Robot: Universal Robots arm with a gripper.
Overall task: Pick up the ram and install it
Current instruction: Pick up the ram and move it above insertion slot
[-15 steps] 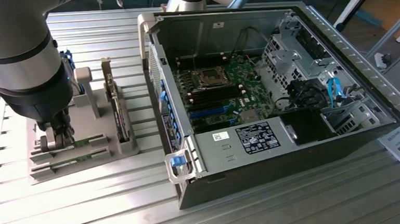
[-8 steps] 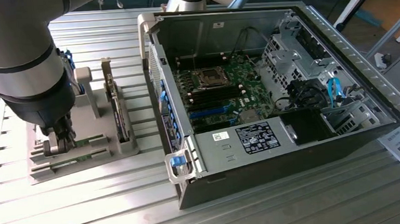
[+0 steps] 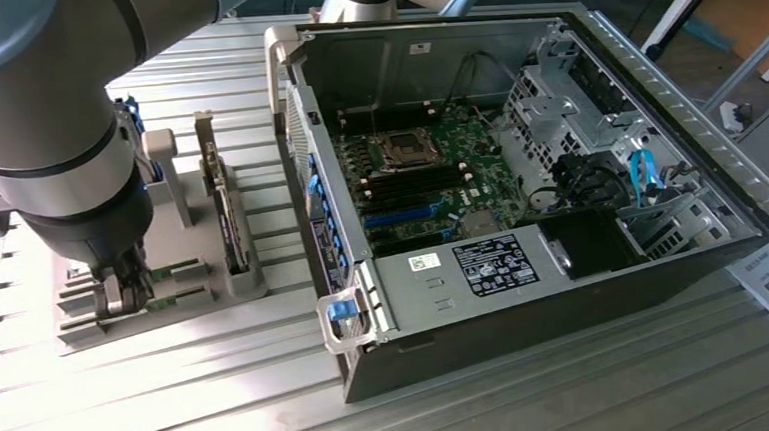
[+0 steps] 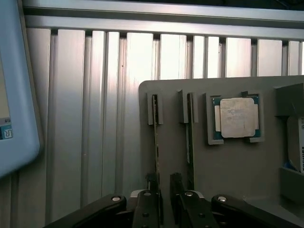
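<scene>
- Slatted metal bench [image 3: 530,407] carries everything: a grey holder tray [image 3: 82,336] sits toward its edge at the exterior view's left, and an open computer case [image 3: 537,306] sits toward the right.
- Over the tray, the arm points straight down, with the gripper [image 3: 121,287] low among the tray's slots.
- The ram [image 4: 156,133] stands on edge in one of those slots, its long axis running along the bench slats. A second thin stick [image 4: 190,133] stands parallel just beside it, between it and the square processor chip [image 4: 235,118].
- The gripper is spread open with a gap between its fingers [image 4: 152,190] and has hold of nothing. It sits over the middle of the ram, right above it. One finger lines up almost on the stick's edge, so I judge the straddle is not yet centred.
- The wrist view gives that alignment edge-on. The exterior view adds the motherboard [image 3: 422,173] lying exposed in the case, well apart from the tray.
</scene>
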